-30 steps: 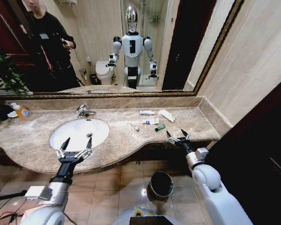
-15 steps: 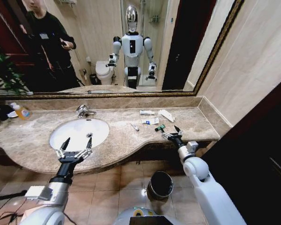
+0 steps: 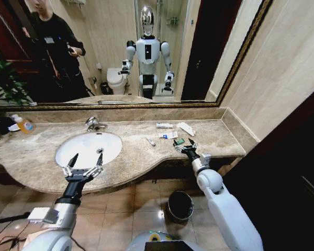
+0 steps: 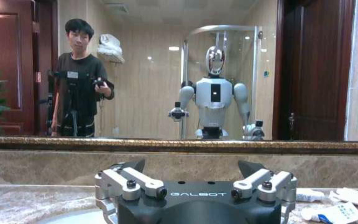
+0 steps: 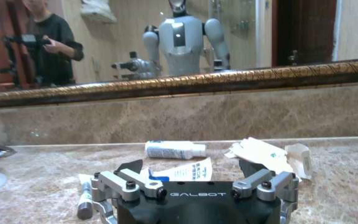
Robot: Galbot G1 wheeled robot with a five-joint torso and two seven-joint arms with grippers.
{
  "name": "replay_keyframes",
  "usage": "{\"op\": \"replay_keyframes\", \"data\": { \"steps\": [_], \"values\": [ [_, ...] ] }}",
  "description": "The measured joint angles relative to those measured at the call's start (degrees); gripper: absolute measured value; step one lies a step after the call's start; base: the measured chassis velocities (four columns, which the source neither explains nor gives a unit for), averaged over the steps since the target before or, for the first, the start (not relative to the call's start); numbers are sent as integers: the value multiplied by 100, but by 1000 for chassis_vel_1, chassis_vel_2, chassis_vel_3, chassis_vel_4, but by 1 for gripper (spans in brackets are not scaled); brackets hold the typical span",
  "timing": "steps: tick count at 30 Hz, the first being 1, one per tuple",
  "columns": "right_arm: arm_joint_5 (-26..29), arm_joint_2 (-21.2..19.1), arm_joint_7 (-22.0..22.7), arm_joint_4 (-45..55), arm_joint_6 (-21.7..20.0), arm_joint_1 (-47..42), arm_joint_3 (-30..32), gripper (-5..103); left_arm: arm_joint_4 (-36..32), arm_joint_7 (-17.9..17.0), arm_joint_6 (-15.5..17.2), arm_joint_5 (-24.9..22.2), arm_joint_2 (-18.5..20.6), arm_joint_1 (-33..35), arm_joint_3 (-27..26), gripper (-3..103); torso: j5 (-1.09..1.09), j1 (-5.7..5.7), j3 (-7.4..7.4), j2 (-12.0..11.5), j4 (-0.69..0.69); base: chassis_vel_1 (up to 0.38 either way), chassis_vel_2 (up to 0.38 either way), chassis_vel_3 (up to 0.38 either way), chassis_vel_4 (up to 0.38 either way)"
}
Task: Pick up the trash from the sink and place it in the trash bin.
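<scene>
Head view: nothing binned yet as far as I can see. The trash lies on the desk (image 3: 209, 137), well to the right of the sink (image 3: 89, 148), not in the basin: a small white tube (image 3: 164, 125), a white sachet (image 3: 186, 128), a blue-and-white sachet (image 3: 170, 135), a thin pale stick (image 3: 151, 141) and a small green piece (image 3: 179, 141). The right tool (image 3: 183, 146) is out over the desk's front part, fingers spread wide, just beside the green piece and holding nothing; I can't tell if it touches it. The left tool (image 3: 85, 159) hangs open and empty over the near rim of the sink. The trash bin (image 3: 179, 205) stands on the floor below the desk edge, near the right arm; I can't see into it well enough to call it empty. So every pick and every drop looks left to do. Right wrist view adds detail the head view lacks: the white tube lying on its side near the backsplash, the crumpled white sachet beside it, the blue-and-white sachet right ahead of the tool body, the stick off to one side. It gives no bin and no green piece. Left wrist view gives mostly the mirror (image 4: 166, 70) and wall, with a sliver of basin.
</scene>
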Motion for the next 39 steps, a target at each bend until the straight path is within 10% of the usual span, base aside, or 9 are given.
{"op": "replay_keyframes", "data": {
  "steps": [17,39],
  "values": [
    [244,742,2176,-548,-625,717,-751,100,0,0,0,0,0,0,0,100,-1,0,0,0,0,0,0,0,0],
    [112,1412,3338,-1034,-814,1127,-1142,100,0,0,0,0,0,0,0,100,-1,0,0,0,0,0,0,0,0]
  ]
}}
